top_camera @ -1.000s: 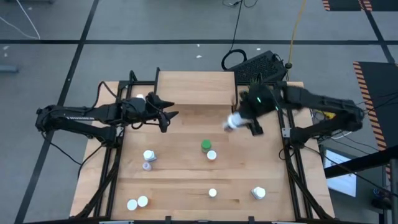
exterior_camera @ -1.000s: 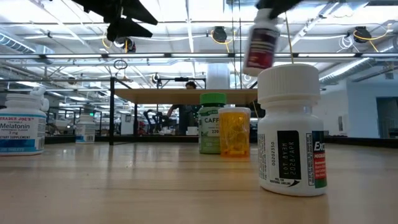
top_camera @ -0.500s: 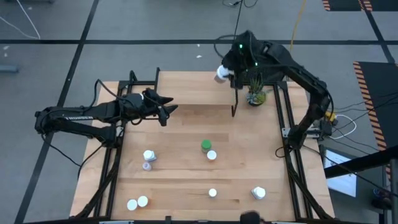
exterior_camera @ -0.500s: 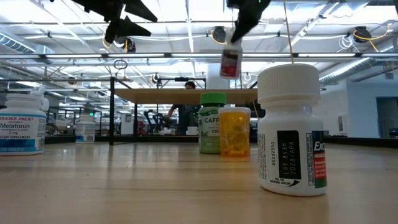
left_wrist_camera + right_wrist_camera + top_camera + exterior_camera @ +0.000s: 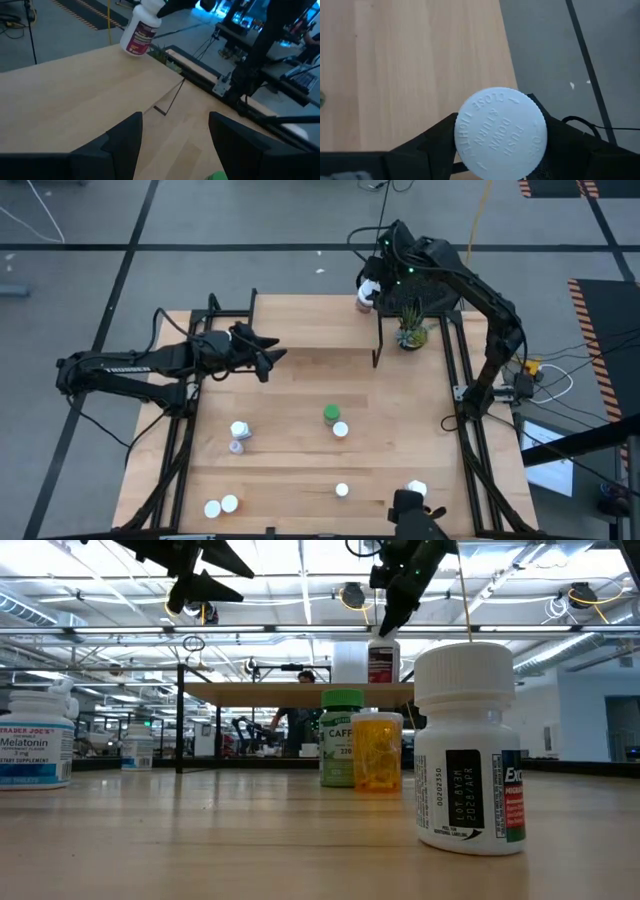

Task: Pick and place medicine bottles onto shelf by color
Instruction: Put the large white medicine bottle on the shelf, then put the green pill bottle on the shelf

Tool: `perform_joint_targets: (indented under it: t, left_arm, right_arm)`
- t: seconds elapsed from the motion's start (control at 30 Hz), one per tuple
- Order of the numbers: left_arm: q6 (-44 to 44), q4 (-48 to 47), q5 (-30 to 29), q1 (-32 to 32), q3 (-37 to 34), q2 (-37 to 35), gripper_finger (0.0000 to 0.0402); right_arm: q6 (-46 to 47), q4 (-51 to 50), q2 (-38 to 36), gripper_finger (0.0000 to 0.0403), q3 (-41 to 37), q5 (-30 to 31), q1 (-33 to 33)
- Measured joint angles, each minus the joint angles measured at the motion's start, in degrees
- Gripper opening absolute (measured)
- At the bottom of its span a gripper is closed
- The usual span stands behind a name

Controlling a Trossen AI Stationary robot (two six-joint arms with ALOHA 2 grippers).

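On the left, the left gripper [image 5: 268,364] hovers with its jaws spread and nothing in them over the shelf [image 5: 310,320]. At the shelf's far right corner the right gripper [image 5: 368,285] is closed on a white-capped bottle with a red label [image 5: 383,658], which appears to rest on the board. Judging by this, only one bottle has reached the shelf; about eight other bottles [image 5: 240,430] stand scattered on the table [image 5: 290,470], unsorted.

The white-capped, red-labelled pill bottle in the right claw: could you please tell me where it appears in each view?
High view: white-capped, red-labelled pill bottle at the light-wood shelf's far right corner.
Low view: upper centre, on the shelf board, under the right claw.
Left wrist view: top, tilted.
Right wrist view: only its cap, between the fingers.
Shared landmark: the shelf.
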Motion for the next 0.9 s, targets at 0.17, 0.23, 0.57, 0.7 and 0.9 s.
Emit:
perform_joint_targets:
  t: [0.17,0.23,0.57,0.7,0.9]
  left_arm:
    - [0.03,0.15,-0.02,0.04,0.00,-0.06,0.0232]
    - [0.03,0.17,-0.02,0.04,0.00,-0.04,0.0232]
    - [0.16,0.23,0.00,0.04,0.00,-0.06,0.0232]
    - [0.28,0.28,0.00,0.04,0.00,-0.06,0.0232]
    - [2.03,0.39,0.02,0.04,0.00,-0.06,0.0232]
  right_arm:
    - [1.23,3.27,-0.08,0.0243,-2.93,0.02,0.00]
    - [1.92,3.20,-0.13,0.0244,-3.00,0.10,0.00]
    - [2.19,4.81,-1.66,0.0300,-3.27,1.63,0.02]
    - [3.79,7.97,-3.91,0.0314,-3.27,3.43,0.04]
    - [9.97,9.22,-9.13,0.0312,-3.20,3.05,1.35]
